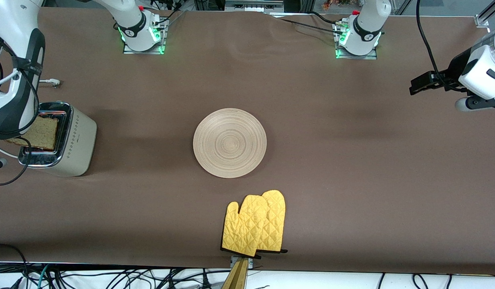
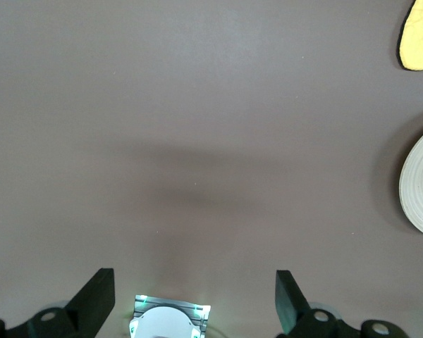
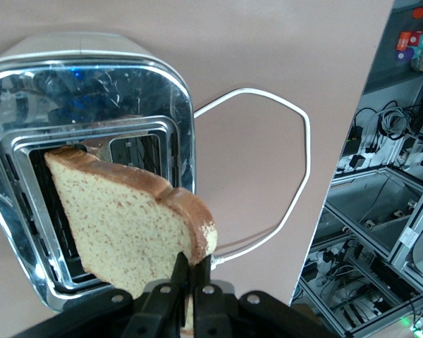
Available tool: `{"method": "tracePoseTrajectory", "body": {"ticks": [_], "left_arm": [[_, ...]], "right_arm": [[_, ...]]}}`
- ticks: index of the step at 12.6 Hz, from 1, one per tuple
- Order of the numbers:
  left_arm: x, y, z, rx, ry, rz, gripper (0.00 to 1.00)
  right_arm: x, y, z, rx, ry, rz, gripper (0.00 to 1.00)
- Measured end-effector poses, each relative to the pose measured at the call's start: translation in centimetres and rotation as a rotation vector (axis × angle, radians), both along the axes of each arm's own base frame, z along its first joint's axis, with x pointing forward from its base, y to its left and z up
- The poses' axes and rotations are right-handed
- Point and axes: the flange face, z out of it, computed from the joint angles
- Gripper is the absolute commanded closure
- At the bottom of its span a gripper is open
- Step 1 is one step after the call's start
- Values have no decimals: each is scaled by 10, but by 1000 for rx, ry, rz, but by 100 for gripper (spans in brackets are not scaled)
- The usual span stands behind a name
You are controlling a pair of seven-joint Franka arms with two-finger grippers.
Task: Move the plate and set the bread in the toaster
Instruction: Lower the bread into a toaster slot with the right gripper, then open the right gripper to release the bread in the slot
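The right gripper (image 3: 190,282) pinched the bread (image 3: 127,225) by its edge directly above the toaster (image 1: 76,144), the slice tilted over a slot, while the left gripper (image 2: 195,299) waited with fingers spread wide above bare table, the plate (image 1: 230,142) well apart from both.

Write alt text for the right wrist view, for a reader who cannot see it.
The right gripper pinches the bread by its crust, holding it tilted over the toaster and its open slots. A white cord loops across the brown table.
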Motion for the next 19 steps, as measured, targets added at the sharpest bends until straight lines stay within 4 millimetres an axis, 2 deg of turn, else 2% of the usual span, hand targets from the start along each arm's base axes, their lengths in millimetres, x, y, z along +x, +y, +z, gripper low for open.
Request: {"method": "tracePoseTrajectory", "body": {"ticks": [2,6,13,19], "left_arm": [[0,0,0,0,0,0,0],[0,0,0,0,0,0,0],[0,0,0,0,1,0,0],[0,0,0,0,1,0,0]], "right_arm": [[2,6,1,-22,-26,-37,100],[9,33,-5,-50,-47,-59,100],[18,66,-39,-61,-37,-89,100],[19,68,-52,-32,-30,-107,100]]}}
